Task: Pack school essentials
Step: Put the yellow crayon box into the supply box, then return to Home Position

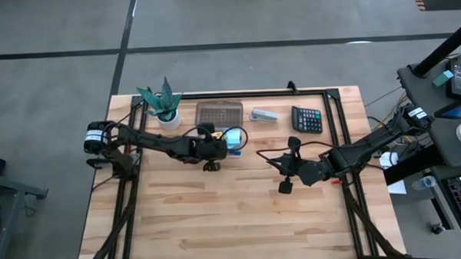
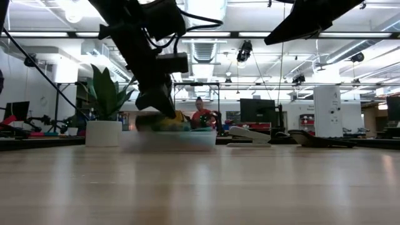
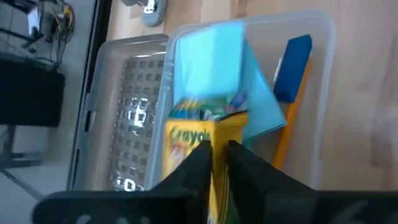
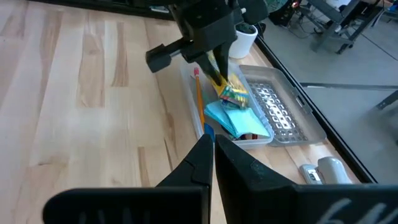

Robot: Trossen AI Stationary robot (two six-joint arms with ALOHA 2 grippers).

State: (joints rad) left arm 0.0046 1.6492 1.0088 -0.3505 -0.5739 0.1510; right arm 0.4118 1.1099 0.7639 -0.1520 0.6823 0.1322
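My left gripper is shut on the yellow-green crayon box, above a clear plastic container at the table's far middle. Inside the container lie a light-blue notepad, a blue eraser and an orange pencil. The container's gridded clear lid lies flat beside it. My right gripper is shut and empty, held above the table's right middle, pointing at the container. My left gripper pinches the crayon box between its two fingers, by the box's upper end. It comes from above, slanting down. The box hangs tilted below the fingers, its lower end down over the notepad; whether it touches the notepad I cannot tell.
A potted plant stands at the far left, a grey stapler and a black calculator at the far right. A black frame rail runs along the far edge. Bare wood fills the near half.
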